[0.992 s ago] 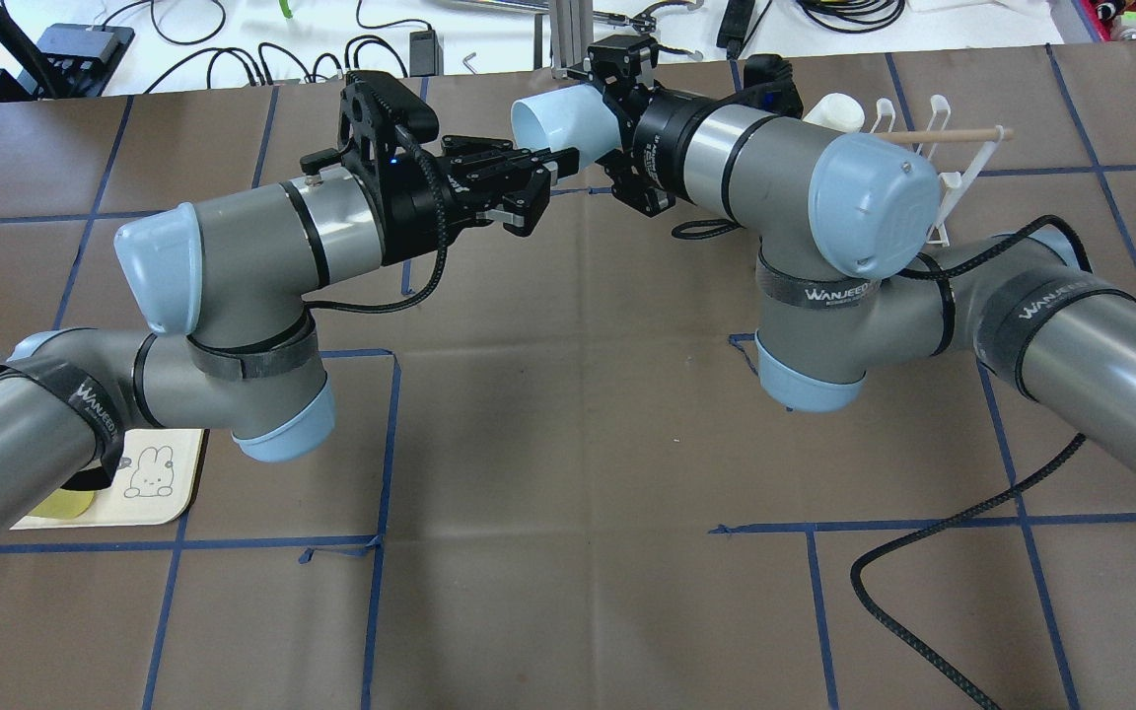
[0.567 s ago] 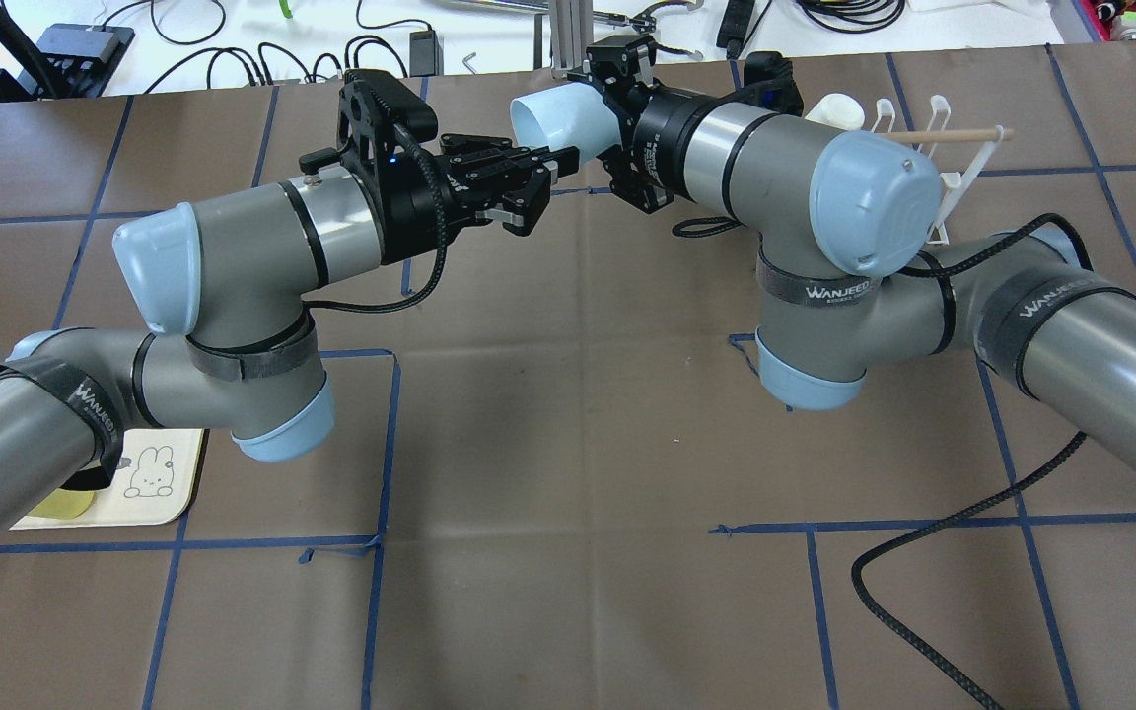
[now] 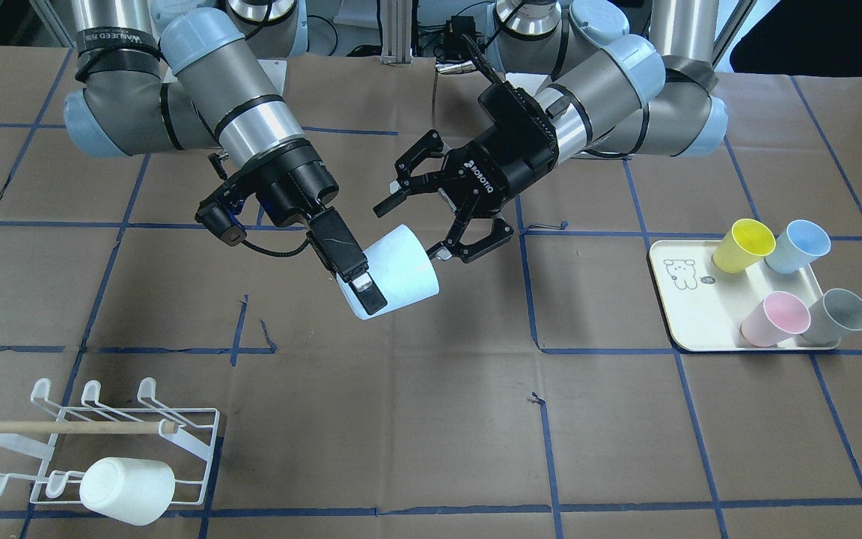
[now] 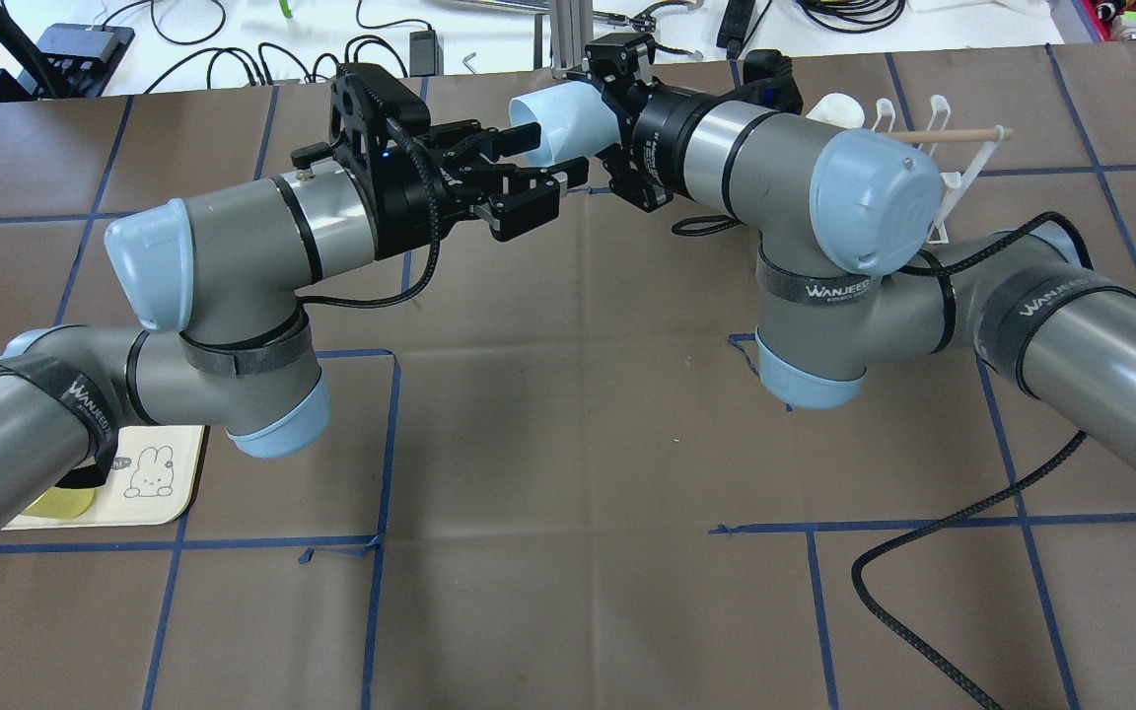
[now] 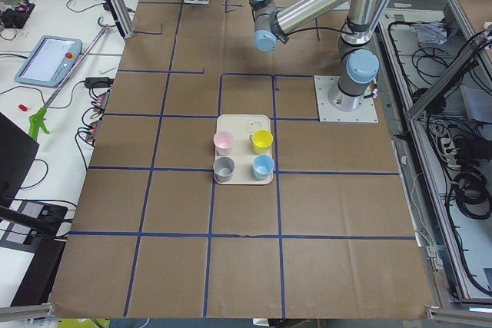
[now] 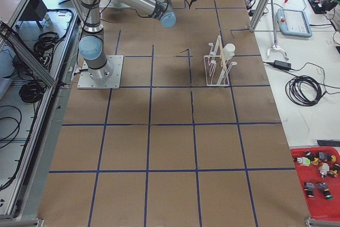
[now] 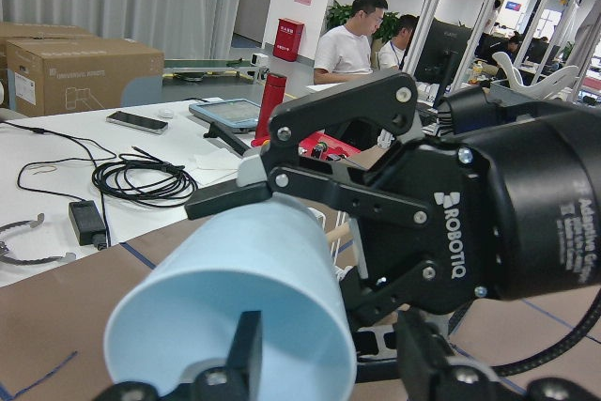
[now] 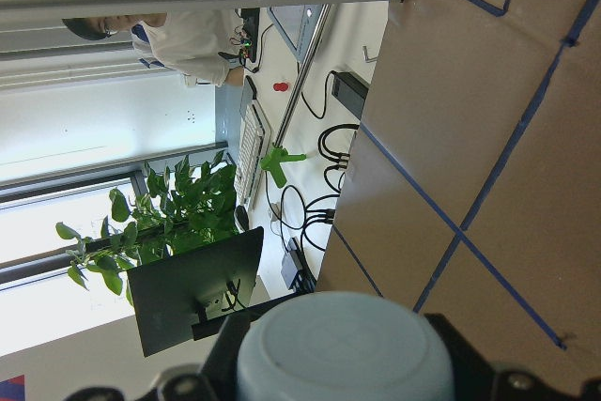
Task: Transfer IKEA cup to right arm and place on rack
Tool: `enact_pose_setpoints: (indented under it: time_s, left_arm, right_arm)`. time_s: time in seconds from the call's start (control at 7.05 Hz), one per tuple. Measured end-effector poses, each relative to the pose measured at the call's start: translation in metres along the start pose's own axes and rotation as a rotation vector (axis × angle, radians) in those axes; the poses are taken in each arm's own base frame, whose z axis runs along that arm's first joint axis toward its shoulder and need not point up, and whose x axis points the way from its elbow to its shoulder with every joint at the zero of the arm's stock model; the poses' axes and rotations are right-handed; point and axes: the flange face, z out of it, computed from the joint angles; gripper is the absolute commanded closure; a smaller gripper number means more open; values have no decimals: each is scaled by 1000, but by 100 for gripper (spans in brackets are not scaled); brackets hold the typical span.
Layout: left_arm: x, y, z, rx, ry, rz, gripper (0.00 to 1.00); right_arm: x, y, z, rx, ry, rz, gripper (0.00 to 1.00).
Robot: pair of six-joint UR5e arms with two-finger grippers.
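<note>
Since the shot 0.6 s back, the left gripper [image 3: 410,230] has opened its jaws and otherwise barely moved in the overhead view. Its upper finger now overlaps the mouth of the pale-blue cup [image 4: 556,123]; before, both fingers sat at about 7 o'clock from the cup. Its jaws are spread wide and grasp nothing. The cup and the right gripper [image 3: 382,288] have barely shifted. That gripper is clamped on the cup's wall, holding it tilted in the air over the table [image 3: 401,419], well apart from the rack [image 3: 124,427].

From the front camera the rack lies at 7 o'clock with a white cup [image 3: 128,490] resting on it. The tray [image 3: 682,314] at 3 o'clock carries a yellow cup [image 3: 745,243], a blue cup [image 3: 798,245], a pink cup [image 3: 775,318] and a grey cup [image 3: 839,314]. Overhead, the arms hide most of both. The left wrist camera looks at the pale-blue cup's open mouth with the right gripper behind it; whether a left finger touches the rim cannot be told. The right wrist camera shows only the cup's closed base.
</note>
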Motion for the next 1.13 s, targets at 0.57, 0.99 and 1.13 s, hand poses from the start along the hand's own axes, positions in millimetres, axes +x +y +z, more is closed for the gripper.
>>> enact_pose_setpoints:
  time_s: [0.57,0.99,1.13]
  left_arm:
    - [-44,3,-58,47,-73,-55,1]
    - [-89,-6,-76,-48,-265,-188,1]
    - [-109,-13,-76,-135,-373,-254,1]
  right_arm:
    - [-5,-20,4,34,-13,-83,91]
    - [-8,-81,-5,193,-6,-291,91]
    - [-8,-105,-11,263,23,-423,91]
